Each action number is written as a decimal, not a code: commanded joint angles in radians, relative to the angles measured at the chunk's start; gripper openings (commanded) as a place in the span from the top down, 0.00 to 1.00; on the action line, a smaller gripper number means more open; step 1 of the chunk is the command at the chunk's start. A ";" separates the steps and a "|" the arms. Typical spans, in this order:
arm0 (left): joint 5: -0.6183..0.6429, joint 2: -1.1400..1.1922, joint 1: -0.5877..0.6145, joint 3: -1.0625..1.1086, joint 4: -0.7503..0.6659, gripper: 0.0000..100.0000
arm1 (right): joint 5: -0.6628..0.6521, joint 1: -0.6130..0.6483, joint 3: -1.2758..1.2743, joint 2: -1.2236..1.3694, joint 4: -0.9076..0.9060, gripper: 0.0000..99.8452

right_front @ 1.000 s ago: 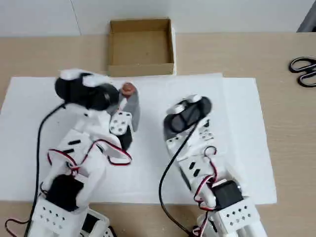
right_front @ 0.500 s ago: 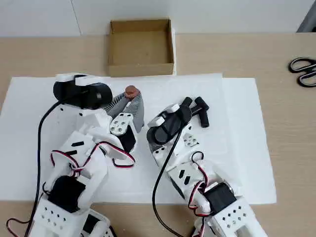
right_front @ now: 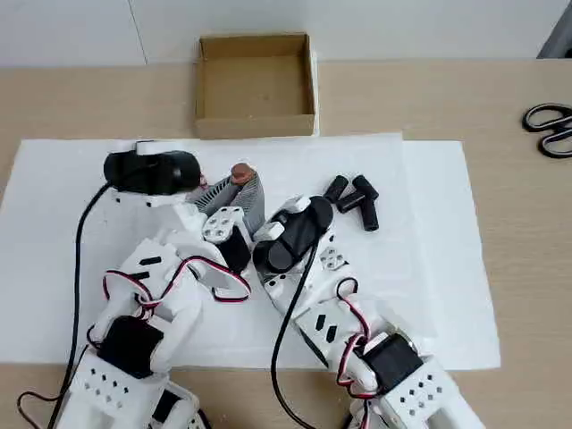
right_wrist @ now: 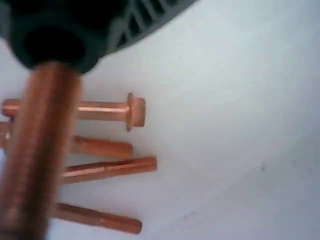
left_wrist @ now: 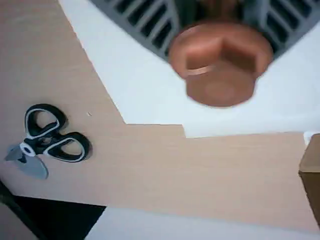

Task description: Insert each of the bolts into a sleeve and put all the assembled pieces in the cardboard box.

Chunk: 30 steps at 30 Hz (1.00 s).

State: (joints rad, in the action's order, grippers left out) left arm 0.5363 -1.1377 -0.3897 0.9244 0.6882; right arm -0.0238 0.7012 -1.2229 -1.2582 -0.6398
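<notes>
My left gripper (right_front: 239,185) is shut on a copper bolt (right_front: 239,172) just in front of the cardboard box (right_front: 255,126). The bolt's hex head (left_wrist: 220,65) sticks out past the grey fingertips (left_wrist: 135,17). My right arm (right_front: 290,234) sits close beside it, on its right. The right gripper (right_wrist: 50,30) is shut on a black sleeve (right_wrist: 47,42), and the left gripper's bolt shaft (right_wrist: 35,150) is close to the sleeve's open end. Several loose bolts (right_wrist: 85,111) lie on the white paper below. A cluster of loose black sleeves (right_front: 355,201) lies right of the arms.
The cardboard box holds nothing. White paper (right_front: 429,268) covers the table's middle. Scissors (right_front: 550,127) lie at the far right edge and appear again as scissors (left_wrist: 47,142) in the left wrist view. The bolts under the arms are hidden in the high view.
My right arm has swung left from over the black sleeves to beside the left gripper, uncovering the sleeves. The left gripper with its bolt has shifted slightly right.
</notes>
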 commanded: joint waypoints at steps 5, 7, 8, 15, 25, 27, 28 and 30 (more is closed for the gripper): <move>0.012 -0.023 -0.005 0.031 -0.031 0.99 | 0.011 0.010 0.008 -0.019 0.025 1.00; 0.012 -0.023 -0.005 0.048 -0.034 0.99 | 0.011 0.008 0.008 -0.019 0.025 1.00; 0.012 -0.023 -0.005 0.051 -0.034 0.99 | 0.011 0.008 0.008 -0.019 0.025 1.00; 0.011 -0.023 -0.005 0.053 -0.034 0.99 | 0.011 0.008 0.008 -0.036 0.025 1.00; -0.031 -0.023 -0.006 0.068 0.026 0.99 | 0.009 0.007 0.005 -0.076 0.019 1.00; -0.031 -0.023 -0.006 0.068 0.054 0.99 | 0.009 0.007 0.005 -0.076 0.019 1.00; -0.031 -0.023 -0.006 0.068 0.066 0.99 | 0.009 0.007 0.005 -0.076 0.019 1.00; -0.031 -0.023 -0.006 0.068 0.089 0.99 | 0.009 0.007 0.005 -0.076 0.019 1.00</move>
State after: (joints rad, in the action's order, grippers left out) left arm 0.5209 -1.1515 -0.3943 0.9950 0.7373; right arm -0.0238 0.7073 -1.2290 -1.2950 -0.6398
